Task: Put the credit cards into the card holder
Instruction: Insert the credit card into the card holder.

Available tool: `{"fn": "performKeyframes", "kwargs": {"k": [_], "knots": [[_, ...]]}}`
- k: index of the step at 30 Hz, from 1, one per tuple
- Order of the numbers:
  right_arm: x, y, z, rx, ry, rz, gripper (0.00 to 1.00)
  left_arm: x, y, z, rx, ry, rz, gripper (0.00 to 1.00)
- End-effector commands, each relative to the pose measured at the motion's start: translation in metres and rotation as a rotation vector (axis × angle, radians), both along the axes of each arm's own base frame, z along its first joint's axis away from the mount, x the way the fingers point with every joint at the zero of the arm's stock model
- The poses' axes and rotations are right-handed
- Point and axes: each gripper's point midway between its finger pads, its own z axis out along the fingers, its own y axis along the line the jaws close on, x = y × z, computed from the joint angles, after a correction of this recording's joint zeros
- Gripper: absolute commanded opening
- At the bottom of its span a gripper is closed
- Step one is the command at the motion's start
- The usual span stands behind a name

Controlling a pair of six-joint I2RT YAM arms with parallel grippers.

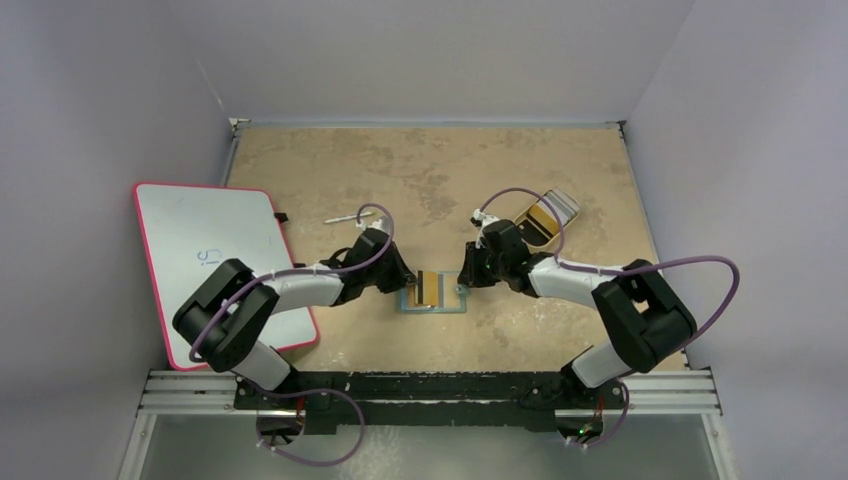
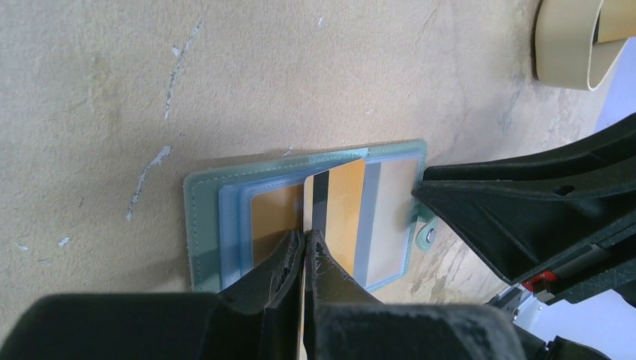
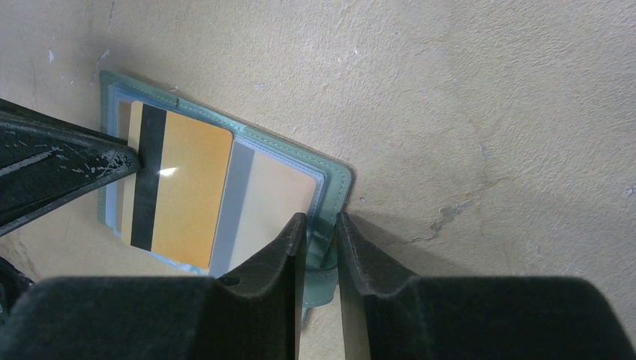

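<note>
The card holder (image 1: 436, 293) lies open at the table's middle, grey-green with pale blue pockets (image 2: 201, 225). My left gripper (image 2: 306, 238) is shut on a yellow-orange credit card with a black stripe (image 2: 343, 206). It holds the card tilted over the holder's middle fold. Another orange card (image 2: 271, 217) sits in the left pocket, and a white-grey card (image 2: 391, 214) in the right one. My right gripper (image 3: 321, 221) is part open around the holder's snap-tab edge (image 3: 324, 259). The held card (image 3: 187, 184) also shows in the right wrist view.
A tan rounded tray (image 1: 547, 214) with cards in it stands at the back right; it also shows in the left wrist view (image 2: 570, 45). A white board with a pink rim (image 1: 215, 255) lies at the left. A small white pen (image 1: 340, 218) lies behind the left arm.
</note>
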Motion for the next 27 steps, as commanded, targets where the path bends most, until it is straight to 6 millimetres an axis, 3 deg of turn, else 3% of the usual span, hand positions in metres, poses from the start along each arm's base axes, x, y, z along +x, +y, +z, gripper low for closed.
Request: {"fn": "performKeyframes", "kwargs": {"k": [1, 13, 27], "knots": [[-0.005, 0.002, -0.003, 0.006, 0.007, 0.012, 0.23, 0.004, 0.009, 0.007, 0.074, -0.009, 0.020, 0.00], [-0.006, 0.003, -0.003, 0.008, 0.006, 0.016, 0.23, -0.011, -0.003, 0.007, 0.106, 0.095, -0.053, 0.00], [-0.006, 0.004, -0.002, 0.013, 0.003, 0.019, 0.22, 0.000, -0.012, -0.003, 0.118, 0.075, -0.080, 0.00]]}}
